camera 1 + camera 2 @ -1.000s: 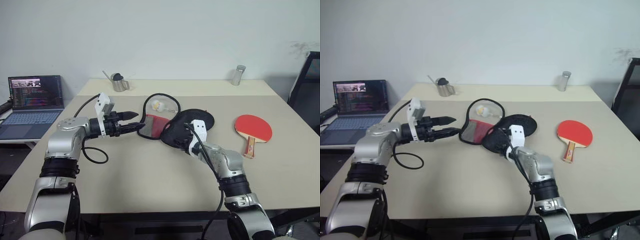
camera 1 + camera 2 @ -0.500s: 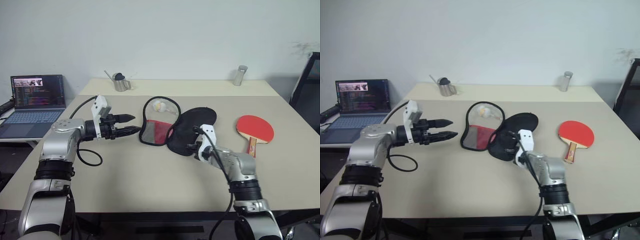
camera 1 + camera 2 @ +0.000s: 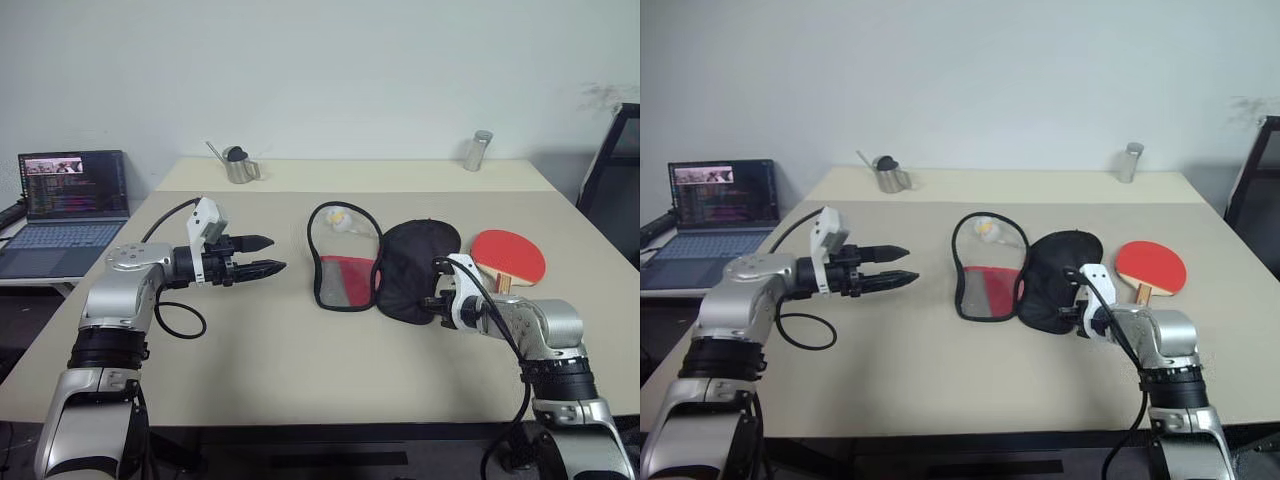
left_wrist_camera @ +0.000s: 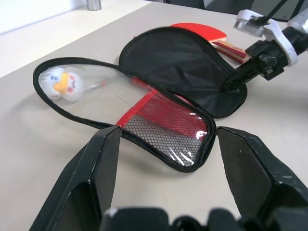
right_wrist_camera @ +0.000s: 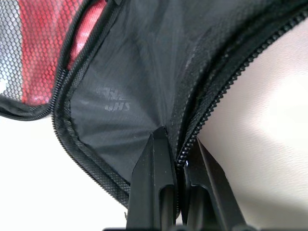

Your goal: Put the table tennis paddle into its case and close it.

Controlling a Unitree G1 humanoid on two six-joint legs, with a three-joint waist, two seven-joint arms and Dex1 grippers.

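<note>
From the head, the right gripper [image 3: 437, 303] is pinching the black flap of the case [image 3: 385, 268], probably to drag it toward the table tennis paddle [image 3: 508, 256] at three o'clock on the worktop [image 3: 300, 350]. The left gripper [image 3: 268, 255] is hovering partly open and empty at nine o'clock. Its wrist camera is showing the case spread unzipped, red mesh upward. The right wrist camera is showing fingers clamping the zipper edge.
</note>
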